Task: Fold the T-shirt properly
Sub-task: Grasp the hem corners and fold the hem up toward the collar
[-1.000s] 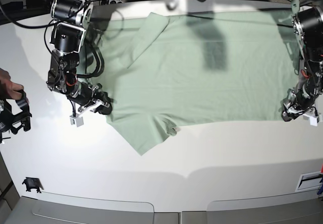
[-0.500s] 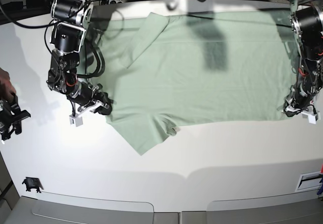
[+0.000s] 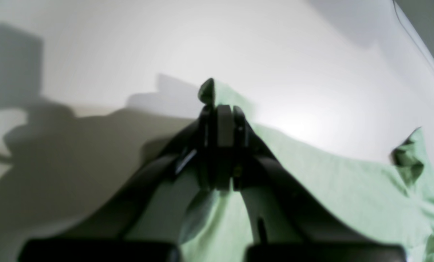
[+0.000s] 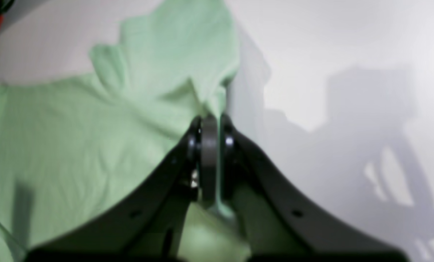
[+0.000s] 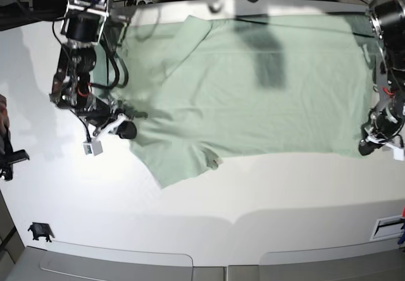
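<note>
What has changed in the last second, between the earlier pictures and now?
The left claw closed on the T-shirt at its hem corner. The right claw, shut on the shoulder edge, pulled slightly outward and lifted, so the near sleeve shifted with it. The person's hand at the table edge drew back. The shirt's body stays flat on the table.

The T-shirt [image 5: 253,91] is soft matt cloth, a pale sage-green knit with a fine heathered grain and shallow creases; toward 7 o'clock its sleeve [image 5: 180,161] shows a stitched hem. The table [image 5: 209,199] under it is a smooth white surface with a slight sheen, brightest where light pools. The left gripper [image 3: 220,109] and right gripper [image 4: 209,123] look like matt black plastic, with small shiny metal screw heads near the tips. At 9 o'clock, glossy black cables [image 5: 117,72] loop beside the arm.
</note>
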Robot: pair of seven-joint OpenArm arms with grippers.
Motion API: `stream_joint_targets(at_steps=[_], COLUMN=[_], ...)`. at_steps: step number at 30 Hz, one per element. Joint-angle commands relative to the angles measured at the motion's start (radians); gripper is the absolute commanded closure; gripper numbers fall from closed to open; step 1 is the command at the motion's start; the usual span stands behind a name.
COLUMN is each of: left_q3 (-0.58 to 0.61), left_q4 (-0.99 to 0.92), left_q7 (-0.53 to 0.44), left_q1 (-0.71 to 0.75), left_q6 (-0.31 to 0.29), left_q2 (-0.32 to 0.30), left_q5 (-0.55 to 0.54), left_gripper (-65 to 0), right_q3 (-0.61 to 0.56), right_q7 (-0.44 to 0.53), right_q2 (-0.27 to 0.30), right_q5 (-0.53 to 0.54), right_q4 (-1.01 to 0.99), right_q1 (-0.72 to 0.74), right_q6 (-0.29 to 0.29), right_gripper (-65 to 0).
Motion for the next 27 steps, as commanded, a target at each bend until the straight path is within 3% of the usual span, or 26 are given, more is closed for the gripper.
stream_joint_targets(at_steps=[1, 10, 15, 23, 27], left_q3=[-0.014, -0.187, -0.271, -0.348, -0.359], left_q4=[0.048, 0.386, 0.474, 0.552, 0.565], left_q7=[-0.001, 0.174, 0.225, 0.242, 0.312], left_q1=[-0.001, 0.249, 0.366, 0.484, 0.497], left_q6=[-0.01, -0.039, -0.039, -0.039, -0.039], left_q2=[-0.032, -0.061, -0.069, -0.069, -0.069], left_q5=[-0.033, -0.142, -0.177, -0.177, -0.177], left_gripper=[0.0, 0.0, 0.0, 0.0, 0.0], right_q3=[0.005, 0.006, 0.014, 0.163, 0.237], right_q7=[0.01, -0.127, -0.145, -0.208, -0.208], right_q2=[0.012, 0.012, 0.012, 0.012, 0.012], right_q5=[0.044, 0.104, 0.103, 0.106, 0.156], right_q4=[0.061, 0.404, 0.499, 0.524, 0.524], right_q1=[-0.002, -0.226, -0.334, -0.377, -0.405], right_q6=[0.009, 0.009, 0.008, 0.008, 0.006], right_gripper=[0.0, 0.0, 0.0, 0.0, 0.0])
